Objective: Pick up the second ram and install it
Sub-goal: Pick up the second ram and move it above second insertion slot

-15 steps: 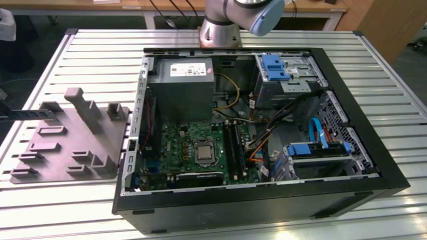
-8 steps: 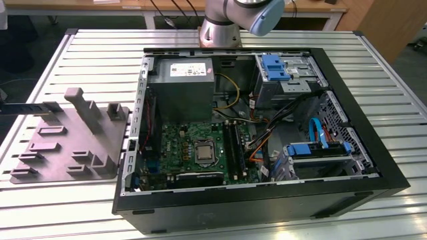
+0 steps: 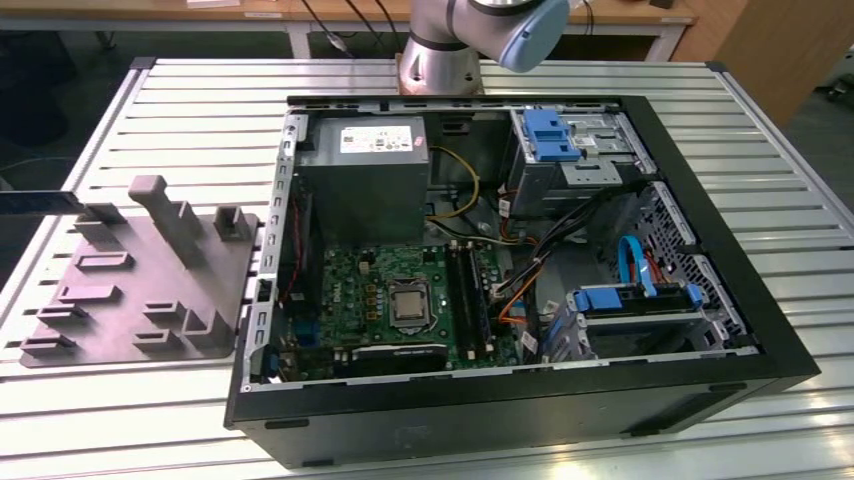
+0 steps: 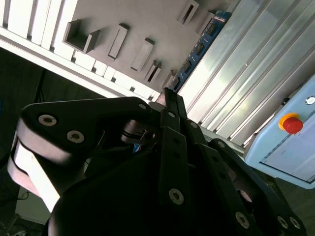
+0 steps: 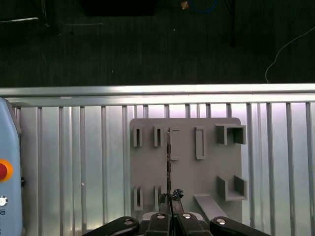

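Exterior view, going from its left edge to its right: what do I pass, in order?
the second ram at the view's left edge → grey tray with upright pegs → power supply inside the open computer case → drive cage with a blue latch

The ribbed table [image 3: 120, 420] was pale, shiny metal. The tray [image 3: 147, 285] was matt grey plastic. The memory stick [image 4: 199, 46] had a glossy blue board; the gripper [image 4: 166, 93] was smooth black.
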{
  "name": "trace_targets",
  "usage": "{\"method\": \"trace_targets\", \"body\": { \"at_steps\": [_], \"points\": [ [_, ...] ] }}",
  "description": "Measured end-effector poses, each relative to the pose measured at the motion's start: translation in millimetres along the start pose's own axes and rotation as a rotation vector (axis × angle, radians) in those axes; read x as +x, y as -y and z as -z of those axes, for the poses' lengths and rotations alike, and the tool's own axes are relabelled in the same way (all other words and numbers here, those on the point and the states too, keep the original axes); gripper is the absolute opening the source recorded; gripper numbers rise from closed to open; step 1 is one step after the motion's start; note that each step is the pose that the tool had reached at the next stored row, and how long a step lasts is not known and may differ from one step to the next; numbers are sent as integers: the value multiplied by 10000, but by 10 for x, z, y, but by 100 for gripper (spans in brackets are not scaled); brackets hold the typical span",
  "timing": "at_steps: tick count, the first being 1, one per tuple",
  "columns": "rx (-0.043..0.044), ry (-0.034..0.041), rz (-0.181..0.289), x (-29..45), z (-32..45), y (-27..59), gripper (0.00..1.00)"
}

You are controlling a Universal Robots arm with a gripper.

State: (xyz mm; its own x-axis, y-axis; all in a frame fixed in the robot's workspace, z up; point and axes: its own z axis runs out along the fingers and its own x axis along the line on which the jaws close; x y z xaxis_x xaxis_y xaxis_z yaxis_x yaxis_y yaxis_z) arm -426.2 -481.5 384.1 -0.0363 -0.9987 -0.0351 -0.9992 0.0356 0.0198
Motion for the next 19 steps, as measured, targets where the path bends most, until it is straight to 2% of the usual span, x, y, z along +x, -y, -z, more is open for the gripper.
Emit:
{"method": "trace_targets", "body": {
  "at_steps": [5, 13, 19],
  "points": [
    [0, 1, 0, -4, 93, -2, 11],
    [-1, -8, -1, -5, 98, 3, 11],
    [1, -7, 0, -7, 98, 79, 11]
  ]
}}
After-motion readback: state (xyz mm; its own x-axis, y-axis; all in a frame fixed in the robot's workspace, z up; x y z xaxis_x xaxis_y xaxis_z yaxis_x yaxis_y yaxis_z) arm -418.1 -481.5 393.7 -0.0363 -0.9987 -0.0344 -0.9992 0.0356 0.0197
